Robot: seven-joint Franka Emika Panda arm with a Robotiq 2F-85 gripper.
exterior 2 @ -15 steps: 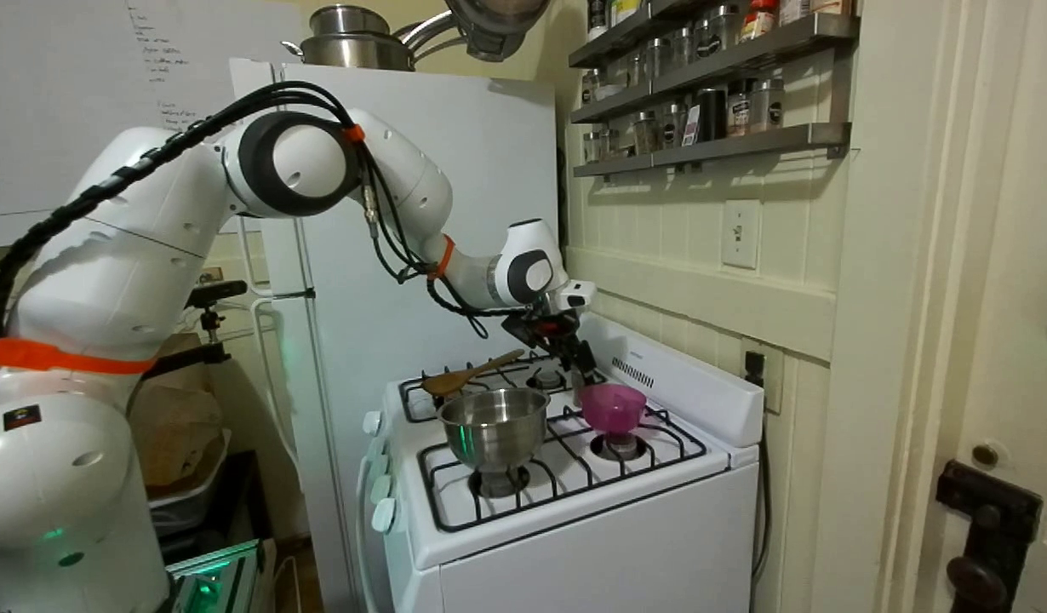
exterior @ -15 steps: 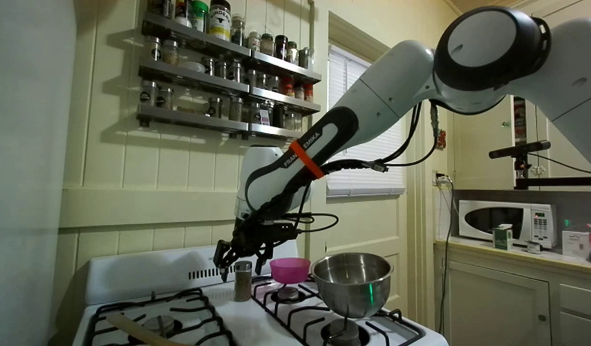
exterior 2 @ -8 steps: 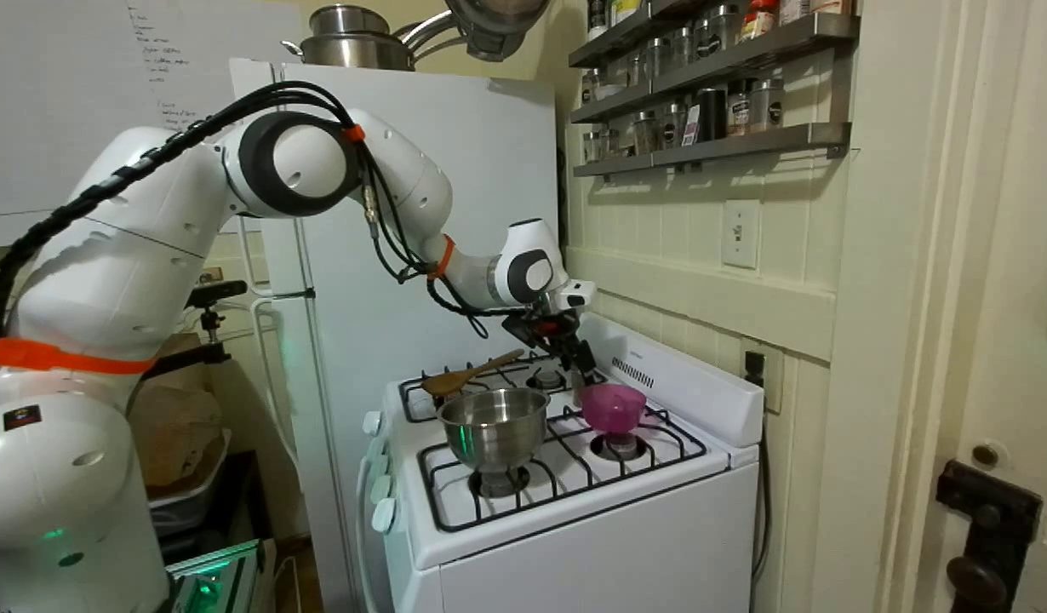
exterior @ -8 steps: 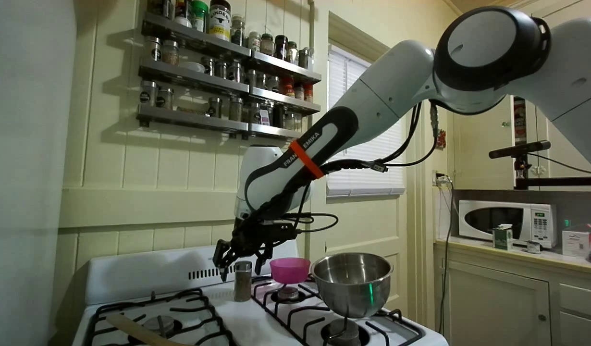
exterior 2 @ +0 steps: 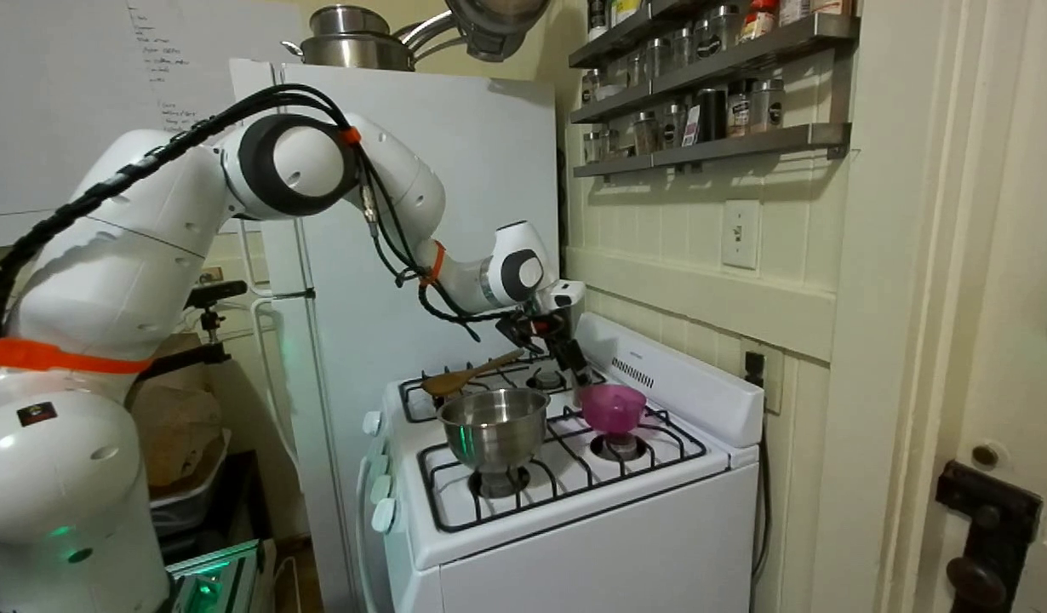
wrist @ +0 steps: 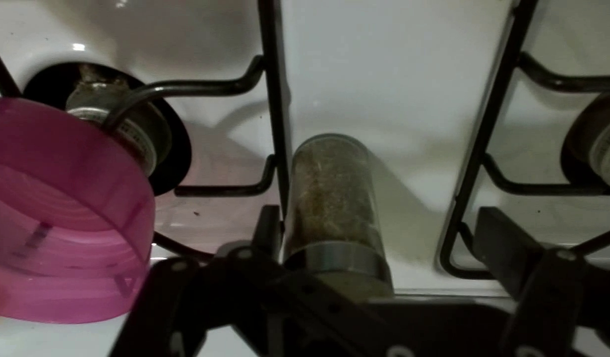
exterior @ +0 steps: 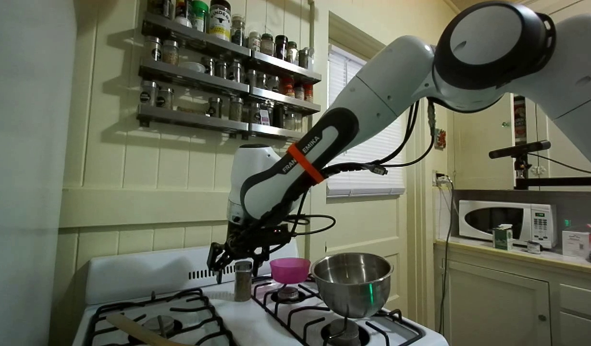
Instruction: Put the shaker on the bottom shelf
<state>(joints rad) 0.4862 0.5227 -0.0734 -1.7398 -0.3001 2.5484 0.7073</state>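
Shaker (exterior: 242, 283): in an exterior view, upright on the stovetop (exterior: 250, 316).
Gripper (exterior: 237, 276): jaws apart near the shaker's top.
Bottom shelf (exterior: 194, 120): on the wall (exterior: 141, 163) above, bearing jars (exterior: 235, 109).
Pink bowl (exterior 2: 613, 409): in an exterior view, near the steel bowl (exterior 2: 494, 438).
Fingers (wrist: 506, 248): in the wrist view, apart, the shaker between them, closer to the pink bowl's side; contact unclear.

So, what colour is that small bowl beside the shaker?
The small bowl is translucent pink, clearest in the wrist view.
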